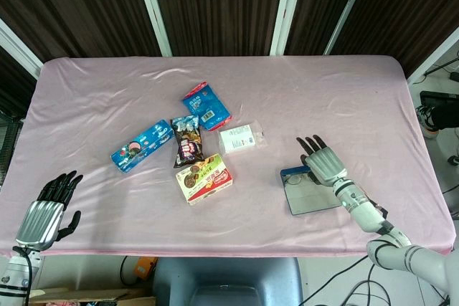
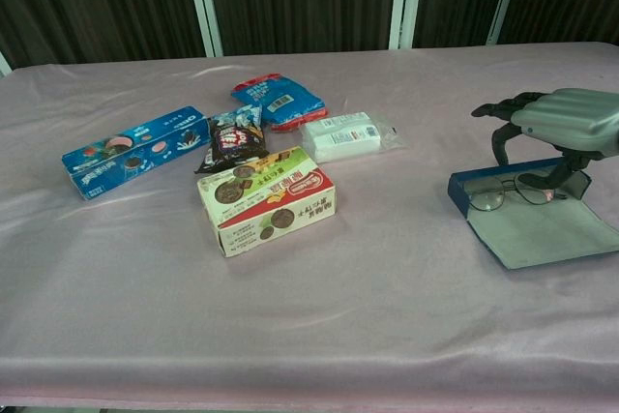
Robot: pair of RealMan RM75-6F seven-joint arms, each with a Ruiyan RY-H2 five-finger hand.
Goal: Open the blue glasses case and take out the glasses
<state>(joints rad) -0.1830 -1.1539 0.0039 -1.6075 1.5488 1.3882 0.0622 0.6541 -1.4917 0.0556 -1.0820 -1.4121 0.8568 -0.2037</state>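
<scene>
Pink cloth (image 1: 344,98) covers my table. One case (image 2: 530,224) lies open under my right hand (image 2: 566,121), fingers spread, over one pair of glasses (image 2: 510,190). Five snack packs (image 2: 274,197) sit far off. Left hand (image 1: 49,209) hangs spread, holding nothing.

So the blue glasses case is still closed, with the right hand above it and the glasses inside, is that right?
Not quite. The case is already open, its lid lying flat on the cloth; the chest view shows this. The rest holds: the glasses lie inside it, and the right hand is above them.
</scene>
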